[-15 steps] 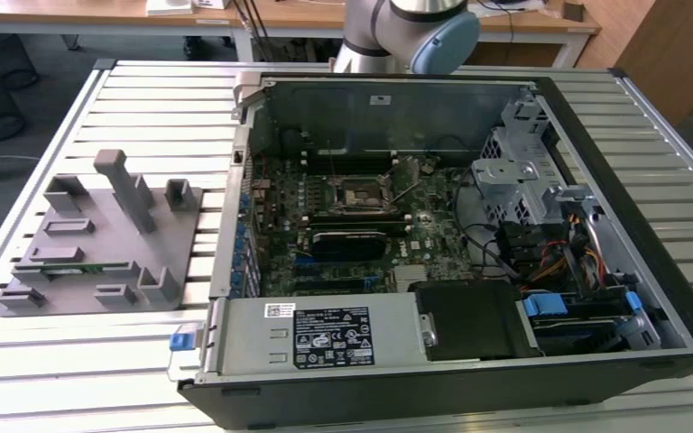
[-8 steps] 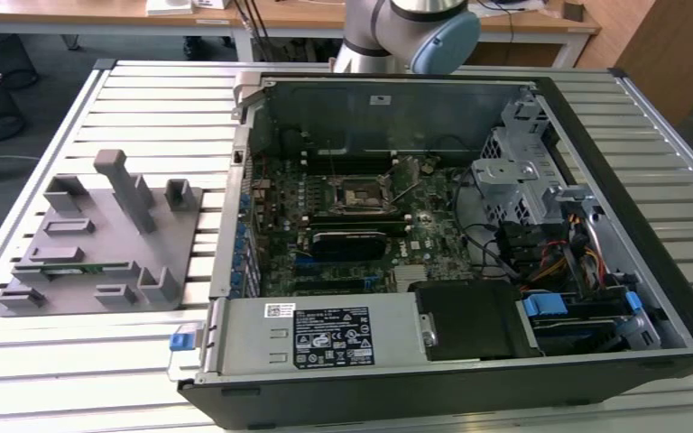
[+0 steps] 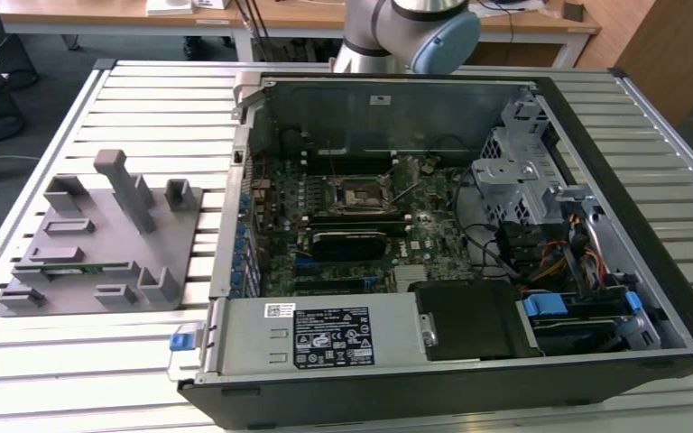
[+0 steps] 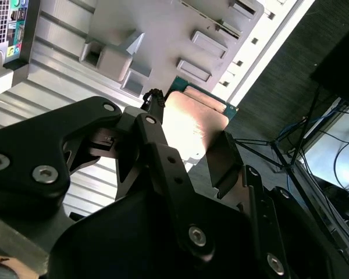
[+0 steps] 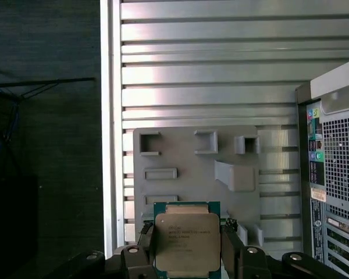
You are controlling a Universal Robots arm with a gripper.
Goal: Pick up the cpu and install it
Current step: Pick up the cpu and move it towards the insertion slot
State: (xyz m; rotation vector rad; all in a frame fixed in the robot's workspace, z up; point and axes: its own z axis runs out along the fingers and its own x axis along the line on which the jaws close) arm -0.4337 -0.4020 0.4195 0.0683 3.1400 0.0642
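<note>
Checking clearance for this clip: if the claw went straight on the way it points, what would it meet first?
Likely the grey fixture tray beyond the cpu gripped in the claw; depth unclear.

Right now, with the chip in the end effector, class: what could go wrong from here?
1. The end effector grips the cpu by two thin edges only, so it could slip or tilt while being carried.
2. The socket lies deep inside the open case, near cables and a drive cage; the arm might clip them.
3. A tilted or rotated chip may not seat and could harm the socket.
</note>
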